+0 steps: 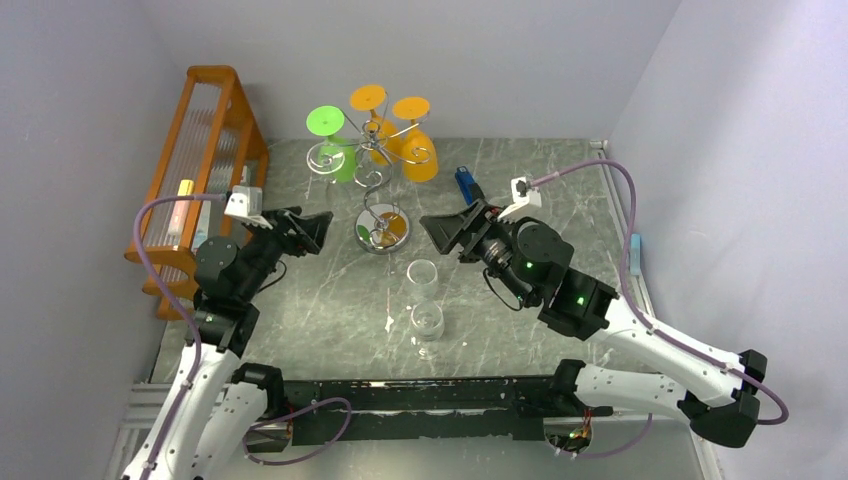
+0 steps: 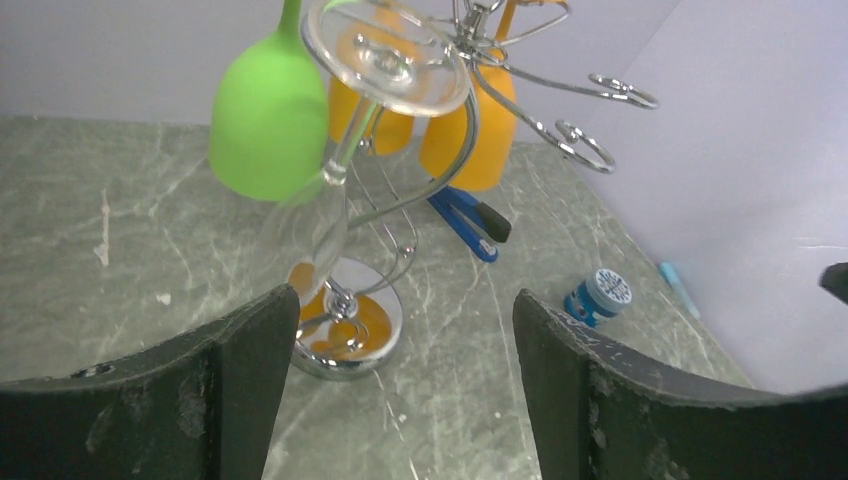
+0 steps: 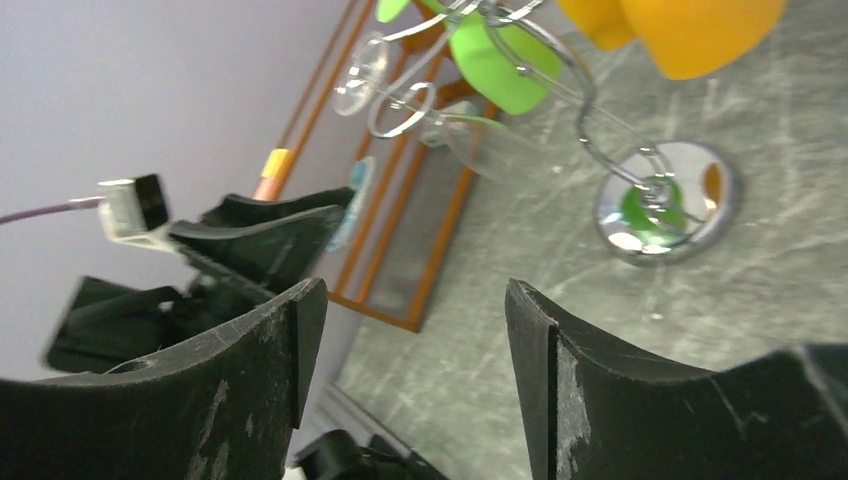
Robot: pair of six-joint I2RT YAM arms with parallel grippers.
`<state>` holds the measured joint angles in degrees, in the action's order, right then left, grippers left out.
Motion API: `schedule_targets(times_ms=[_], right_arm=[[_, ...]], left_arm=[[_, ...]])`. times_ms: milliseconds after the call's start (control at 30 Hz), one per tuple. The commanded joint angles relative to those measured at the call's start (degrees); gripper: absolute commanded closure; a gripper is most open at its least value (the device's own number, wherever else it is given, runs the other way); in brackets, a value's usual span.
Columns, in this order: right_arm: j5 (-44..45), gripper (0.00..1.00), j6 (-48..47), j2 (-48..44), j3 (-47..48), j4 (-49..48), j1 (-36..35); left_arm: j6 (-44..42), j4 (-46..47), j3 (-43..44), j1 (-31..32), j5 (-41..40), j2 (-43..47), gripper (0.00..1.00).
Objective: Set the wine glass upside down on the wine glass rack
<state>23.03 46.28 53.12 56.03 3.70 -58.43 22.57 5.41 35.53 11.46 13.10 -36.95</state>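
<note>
The chrome wine glass rack (image 1: 381,232) stands at the middle back of the table, its round mirrored base (image 2: 345,330) just ahead of my left gripper. A clear wine glass (image 2: 340,160) hangs upside down from one curled hook, foot (image 2: 385,55) on top, beside a green glass (image 2: 268,115) and orange ones (image 2: 470,130). The right wrist view shows it too, as a clear wine glass (image 3: 480,145). My left gripper (image 2: 405,300) is open and holds nothing, a little short of the hanging glass. My right gripper (image 3: 415,290) is open and empty, right of the rack.
Two more clear glasses (image 1: 422,272) (image 1: 427,322) stand upright on the table in front of the rack. An orange wooden shelf (image 1: 200,150) lines the left wall. A blue stapler (image 2: 468,222) and a small blue-capped jar (image 2: 600,295) lie behind and right of the rack.
</note>
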Motion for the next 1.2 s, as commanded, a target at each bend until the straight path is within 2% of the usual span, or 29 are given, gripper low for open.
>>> schedule_targets(times_ms=[0, 133, 233, 333, 600, 833, 1033, 1167], right_arm=[[5.3, 0.30, -6.7, 0.8, -0.6, 8.8, 0.4], [1.3, 0.34, -15.3, 6.3, 1.9, 13.8, 0.4], [-2.7, 0.41, -18.6, 11.8, 5.9, 19.1, 0.4], [-6.7, 0.46, -21.1, 15.6, 7.8, 20.5, -0.3], [-7.4, 0.46, -22.1, 23.3, 13.6, 29.5, -2.9], [-11.5, 0.49, -22.3, 26.1, 13.4, 29.4, -2.9], [-11.6, 0.61, -22.2, 29.7, 14.6, 29.0, -3.2], [-11.4, 0.73, -23.5, 31.4, 15.9, 28.5, -3.1]], left_arm=[[4.6, -9.7, 0.2, 0.3, 1.7, 2.0, 0.19], [4.2, -14.5, 1.1, 0.3, 3.4, 4.3, 0.19], [3.3, -16.6, 2.1, 0.3, 2.6, 5.7, 0.19], [3.1, -17.4, 2.6, 0.3, 1.1, 6.7, 0.19], [3.4, -17.4, 3.4, 0.3, -2.4, 6.9, 0.20], [3.9, -17.4, 4.1, 0.3, -6.5, 6.8, 0.20], [5.1, -19.4, 4.8, 0.3, -7.2, 6.8, 0.20], [7.6, -26.4, 10.2, 0.3, -15.9, 5.5, 0.20]])
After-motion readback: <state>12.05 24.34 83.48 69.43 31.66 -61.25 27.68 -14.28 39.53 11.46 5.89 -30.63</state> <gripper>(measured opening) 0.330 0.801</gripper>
